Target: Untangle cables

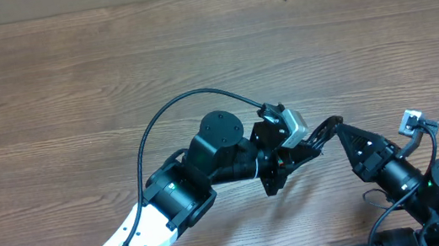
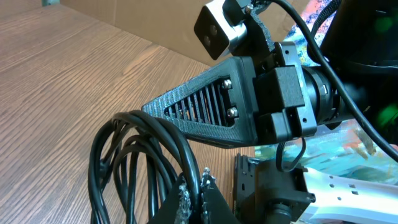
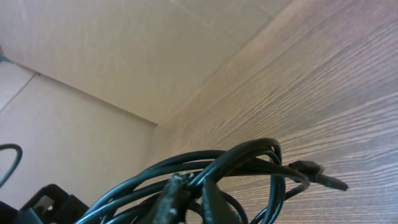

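The cables are a tangled bunch of thin black loops held up above the wooden table. In the left wrist view my left gripper is shut on one strand at the bunch's right side. In the right wrist view my right gripper is shut on several strands of the cables, and a black plug end sticks out to the right. Its slotted black finger reaches over the bunch. In the overhead view both grippers, left and right, are close together, with the cables showing between them.
The wooden table stretches far and left of the arms. A beige cardboard wall stands at the far edge. The left arm's thick black cable arcs over the table. Both arm bases sit at the near edge.
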Robot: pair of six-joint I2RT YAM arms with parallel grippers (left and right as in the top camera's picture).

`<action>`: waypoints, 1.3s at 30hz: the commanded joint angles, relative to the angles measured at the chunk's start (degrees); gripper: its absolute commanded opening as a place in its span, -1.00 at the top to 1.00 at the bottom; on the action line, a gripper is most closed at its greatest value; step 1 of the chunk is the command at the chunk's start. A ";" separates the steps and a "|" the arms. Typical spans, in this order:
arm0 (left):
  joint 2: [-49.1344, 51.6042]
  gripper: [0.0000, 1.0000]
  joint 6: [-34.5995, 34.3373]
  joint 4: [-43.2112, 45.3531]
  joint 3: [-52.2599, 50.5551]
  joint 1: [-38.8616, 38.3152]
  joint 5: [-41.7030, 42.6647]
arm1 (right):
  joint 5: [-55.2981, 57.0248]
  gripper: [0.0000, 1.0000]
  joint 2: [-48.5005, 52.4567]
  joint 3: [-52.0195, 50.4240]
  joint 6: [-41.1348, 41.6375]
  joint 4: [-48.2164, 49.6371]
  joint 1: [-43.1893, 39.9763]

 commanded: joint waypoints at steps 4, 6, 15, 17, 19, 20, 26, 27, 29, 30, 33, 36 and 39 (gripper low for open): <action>-0.44 0.92 -0.22 1.03 1.66 -0.92 2.32 | 0.13 0.91 0.11 0.52 -0.20 0.26 0.28; -0.44 0.92 -0.22 1.11 1.66 -0.92 2.10 | 0.13 0.53 0.11 0.52 -0.20 0.17 0.28; -0.46 0.92 -0.17 0.04 1.66 1.01 2.16 | 0.11 -0.40 0.09 0.52 -15.56 -1.05 0.28; -0.46 0.92 -0.20 -2.14 1.66 2.43 2.34 | 0.11 -0.43 0.09 0.52 -21.29 -1.79 0.28; -0.46 0.92 -0.20 -4.50 1.66 4.26 3.50 | 0.13 -0.44 0.09 0.52 -26.84 -2.64 0.28; -0.46 0.92 -0.17 -5.60 1.66 5.53 5.38 | 0.13 -0.44 0.09 0.52 -30.60 -3.30 0.28; -0.46 0.92 -0.15 -6.73 1.66 13.25 20.90 | 0.09 -0.29 0.09 0.52 -49.57 -5.11 0.28; -0.46 0.92 -0.15 -6.73 1.66 14.53 22.62 | -0.37 -0.26 0.09 0.52 -51.63 -5.14 0.28; -0.46 0.92 -0.17 -6.80 1.66 17.07 25.42 | -2.91 -0.22 0.09 0.52 -56.15 -5.05 0.28; -0.46 0.92 -0.17 -6.84 1.66 18.12 26.53 | -5.55 -0.19 0.09 0.52 -58.53 -4.81 0.28; -0.46 0.92 -0.20 -6.84 1.66 20.37 29.77 | -12.48 -0.17 0.09 0.52 -64.35 -4.76 0.28; -0.46 0.92 -0.20 -6.67 1.66 21.07 33.35 | -14.29 -0.17 0.09 0.50 -68.19 -4.90 0.31; -0.46 0.92 -0.15 -6.71 1.66 20.94 35.12 | -14.51 -0.17 0.09 0.50 -70.99 -4.79 0.31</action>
